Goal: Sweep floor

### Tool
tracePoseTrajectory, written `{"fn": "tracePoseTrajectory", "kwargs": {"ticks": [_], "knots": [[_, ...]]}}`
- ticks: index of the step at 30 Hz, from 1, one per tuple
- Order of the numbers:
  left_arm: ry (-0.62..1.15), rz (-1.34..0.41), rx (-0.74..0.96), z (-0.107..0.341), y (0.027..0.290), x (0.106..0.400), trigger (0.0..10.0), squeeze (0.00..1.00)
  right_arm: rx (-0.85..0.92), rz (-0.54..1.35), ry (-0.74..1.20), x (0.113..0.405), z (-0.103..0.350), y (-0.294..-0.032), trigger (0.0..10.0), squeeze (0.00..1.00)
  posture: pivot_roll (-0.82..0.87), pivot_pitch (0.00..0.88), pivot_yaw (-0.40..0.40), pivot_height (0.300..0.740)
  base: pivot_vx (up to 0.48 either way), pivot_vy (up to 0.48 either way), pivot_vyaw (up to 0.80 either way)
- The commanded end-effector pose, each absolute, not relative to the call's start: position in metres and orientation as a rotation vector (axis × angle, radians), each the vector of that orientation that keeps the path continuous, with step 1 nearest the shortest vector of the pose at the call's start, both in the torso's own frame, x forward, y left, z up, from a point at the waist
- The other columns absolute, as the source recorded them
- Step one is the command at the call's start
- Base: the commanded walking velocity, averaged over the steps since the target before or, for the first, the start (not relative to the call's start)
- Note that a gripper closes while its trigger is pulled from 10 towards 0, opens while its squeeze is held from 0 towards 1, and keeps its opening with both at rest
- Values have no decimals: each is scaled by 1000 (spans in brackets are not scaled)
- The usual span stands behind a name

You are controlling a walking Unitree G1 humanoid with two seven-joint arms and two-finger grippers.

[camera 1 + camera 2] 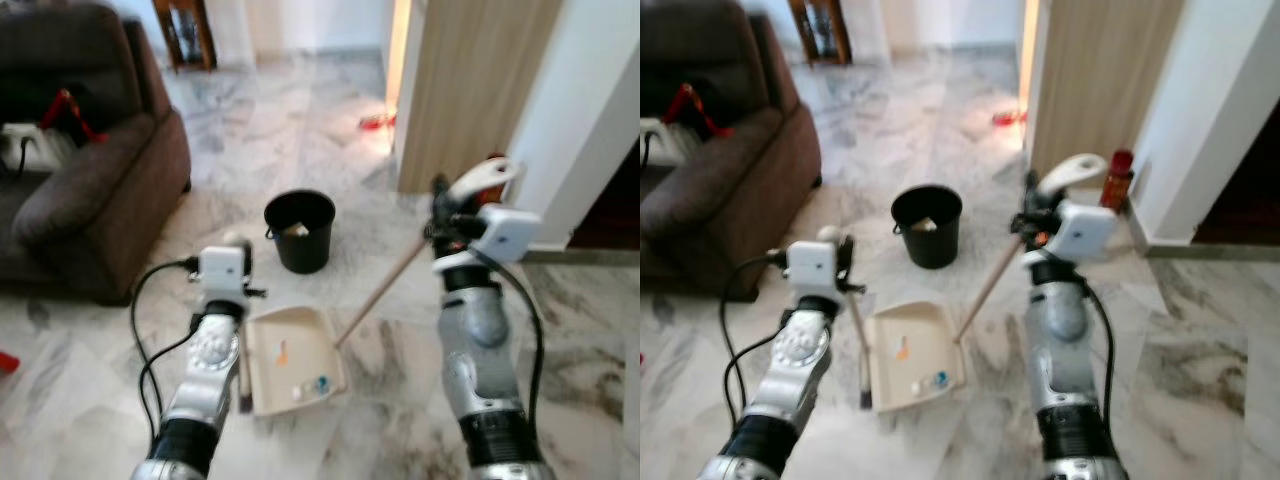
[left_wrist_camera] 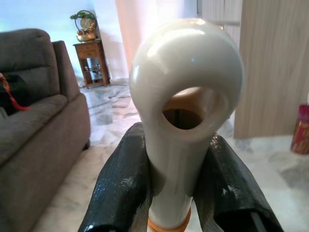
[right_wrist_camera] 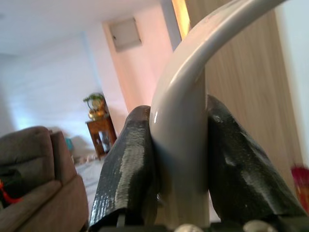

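Observation:
A cream dustpan [image 1: 292, 358] is held up off the marble floor between my arms, with a few small scraps in it, one orange and one blue. Its long wooden stick [image 1: 380, 292] rises to a curved white grip [image 3: 193, 63], and my right gripper [image 1: 447, 215] is shut on that grip. My left gripper [image 1: 237, 262] is shut on the brush handle [image 2: 186, 121], a white handle with a ring-shaped end. That handle runs down to the dark brush head [image 1: 245, 398] at the dustpan's left edge. Black fingers [image 2: 125, 179] press on both sides of the handle.
A black bucket [image 1: 300, 232] with something pale inside stands just beyond the dustpan. A brown sofa [image 1: 90, 190] takes up the left side. A wooden door panel [image 1: 470, 90] and a white wall stand at the right, with a red bottle [image 1: 1120, 178] at the foot.

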State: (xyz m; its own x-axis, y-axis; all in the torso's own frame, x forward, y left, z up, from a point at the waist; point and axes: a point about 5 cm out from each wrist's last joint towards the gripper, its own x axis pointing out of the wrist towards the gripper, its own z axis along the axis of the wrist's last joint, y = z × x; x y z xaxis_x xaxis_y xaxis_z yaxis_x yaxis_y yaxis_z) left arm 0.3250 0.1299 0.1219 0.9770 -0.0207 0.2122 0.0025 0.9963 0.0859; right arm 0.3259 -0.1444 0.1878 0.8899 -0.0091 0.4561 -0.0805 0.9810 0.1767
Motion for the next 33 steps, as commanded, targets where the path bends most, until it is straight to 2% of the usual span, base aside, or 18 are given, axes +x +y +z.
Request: {"fn": "tracePoseTrajectory", "kwargs": {"ticks": [1,12,33], "knots": [[-279,4,86,136,135,327,10000,0,250,81,-574,325,214,-129,10000,0,52,0,40,740,304,0,0],[-278,14,90,135,137,325,10000,0,270,38,-646,324,236,-132,10000,0,53,0,39,740,383,0,0],[-284,-6,96,132,135,322,10000,0,263,88,-630,323,233,-123,10000,0,72,0,27,740,401,0,0]]}}
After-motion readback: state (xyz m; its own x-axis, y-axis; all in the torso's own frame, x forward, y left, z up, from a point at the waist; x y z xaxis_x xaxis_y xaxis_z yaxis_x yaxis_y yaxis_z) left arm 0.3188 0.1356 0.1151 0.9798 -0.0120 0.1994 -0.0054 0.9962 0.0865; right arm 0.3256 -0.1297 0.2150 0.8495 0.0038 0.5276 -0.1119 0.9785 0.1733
